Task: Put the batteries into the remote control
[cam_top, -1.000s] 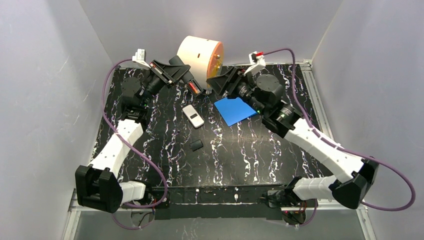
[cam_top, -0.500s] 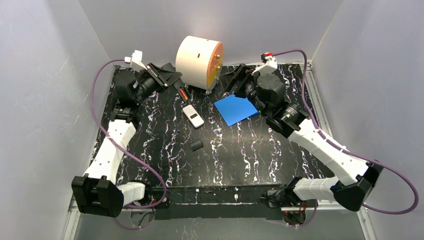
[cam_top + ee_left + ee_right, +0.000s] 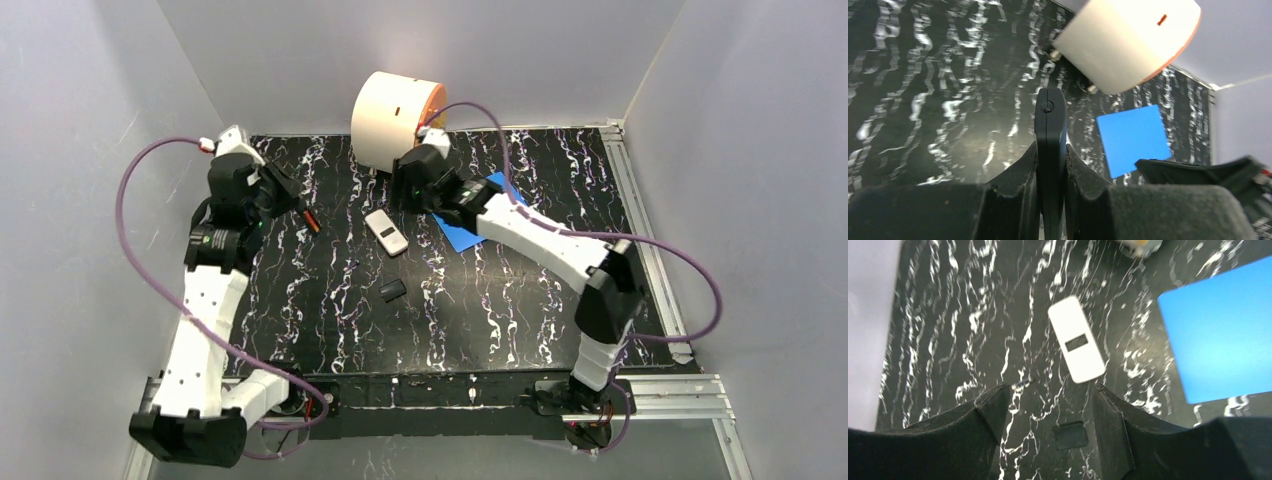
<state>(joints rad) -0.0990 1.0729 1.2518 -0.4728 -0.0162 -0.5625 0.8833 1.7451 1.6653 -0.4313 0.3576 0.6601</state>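
Standing on edge, a black remote (image 3: 1050, 117) was held tight between the narrowed jaws of the left end effector (image 3: 1050, 150), raised above the table (image 3: 300, 330) at about 9 o'clock from its middle. An orange-red strip (image 3: 311, 220) was seen along that remote from above; whether it was a battery could not be told. The right end effector (image 3: 1048, 390) was held wide, nothing between its jaws, above a white remote (image 3: 1077, 346) that lay flat near the table's middle. A small black piece (image 3: 1070, 435) lay at 6 o'clock from the white remote, and a blue square (image 3: 1223, 355) at 3 o'clock. A tiny dark sliver (image 3: 357, 265) lay at 7 o'clock, too small to be identified. A cream cylinder (image 3: 395, 120) with an orange face was set at the table's 12 o'clock edge.
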